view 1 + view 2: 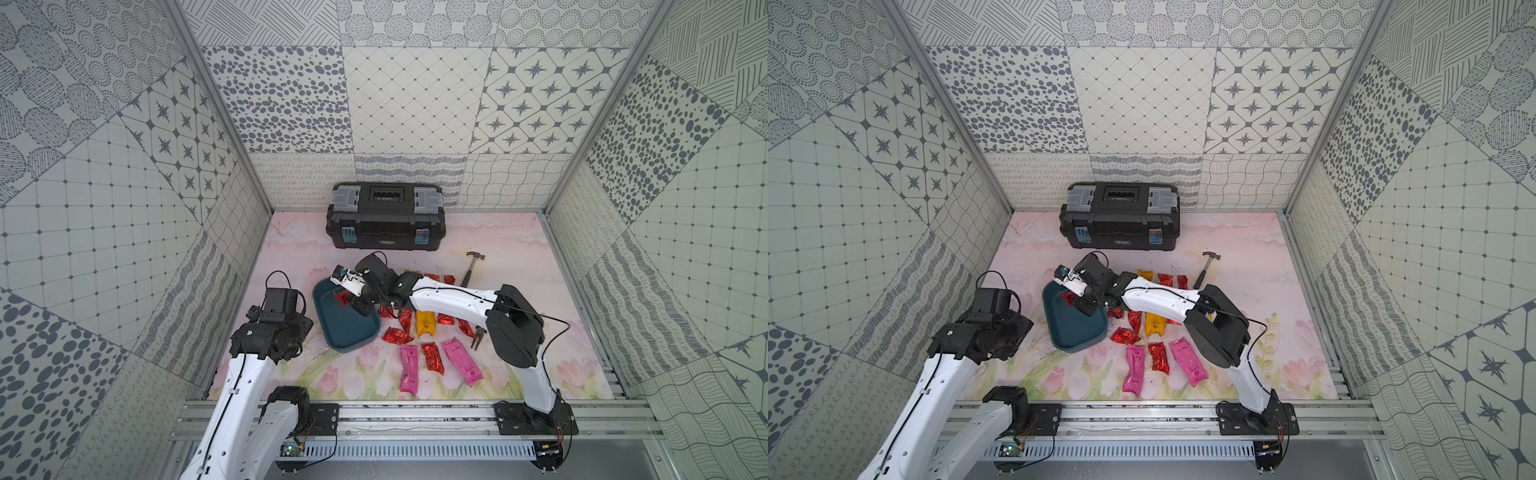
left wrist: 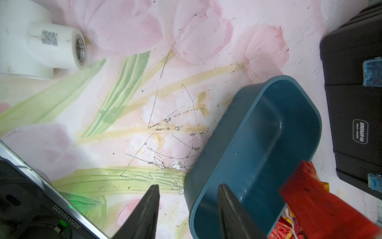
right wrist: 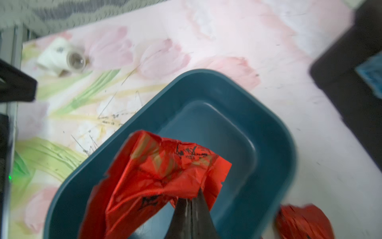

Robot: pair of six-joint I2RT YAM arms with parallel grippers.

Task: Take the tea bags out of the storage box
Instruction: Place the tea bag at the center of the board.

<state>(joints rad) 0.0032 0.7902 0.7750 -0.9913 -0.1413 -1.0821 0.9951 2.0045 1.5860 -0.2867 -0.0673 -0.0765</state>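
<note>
Floral tabletop (image 3: 310, 144), right fingers (image 3: 191, 201) pinching red tea bag (image 3: 161, 175) above storage box (image 3: 275, 144), left fingers (image 2: 153, 207) apart.

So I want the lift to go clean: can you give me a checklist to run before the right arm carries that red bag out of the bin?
1. Right gripper shut on the red tea bag: ok.
2. Grip is central: not ok, it pinches one edge.
3. Storage box otherwise empty: ok on the floor that shows.
4. Left gripper clear of the box: ok, open beside its rim.
5. Free mat for the drop: ok.
</note>
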